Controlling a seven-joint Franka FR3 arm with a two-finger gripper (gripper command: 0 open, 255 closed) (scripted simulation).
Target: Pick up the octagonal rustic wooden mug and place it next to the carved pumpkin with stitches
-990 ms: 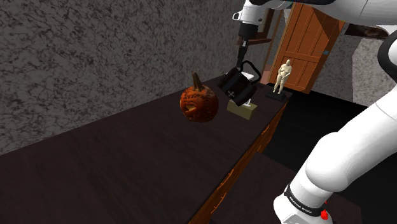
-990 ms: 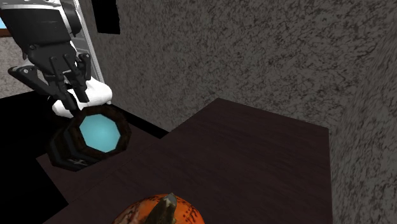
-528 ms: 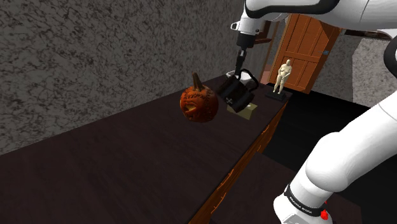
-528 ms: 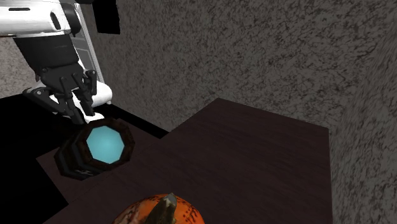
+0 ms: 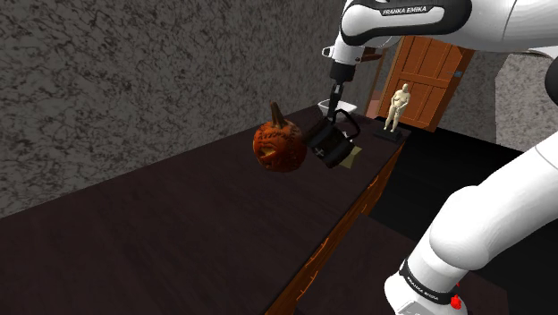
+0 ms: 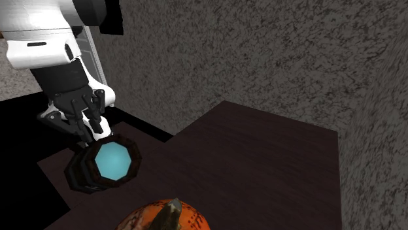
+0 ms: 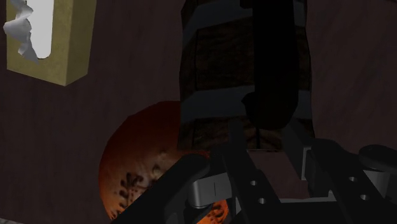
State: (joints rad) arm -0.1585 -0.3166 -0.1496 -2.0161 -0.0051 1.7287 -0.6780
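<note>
Carrying the octagonal wooden mug: dark staves, grey bands, light-blue inside on show in the second exterior view. Tipped hard over, mouth facing sideways rather than up. Probably down to an off-centre pinch at the rim or handle side, leaving the body to hang below the grip. Clamped by the black gripper, closed on the mug's upper edge. Can't make out the exact contact.

Hanging low over the dark table, just beside the carved pumpkin, on the shoulder view's right of it. Can't tell whether the base touches the wood.

Reads as the tail of the carry, with the placement spot about right. Calls for a gentle lowering and probably righting the tilt before letting go. Otherwise likely to land on its side and roll toward the pumpkin or the table edge.

Little slack behind, with the tan tissue box close by. Farther back: small pale figurine and wooden door.
</note>
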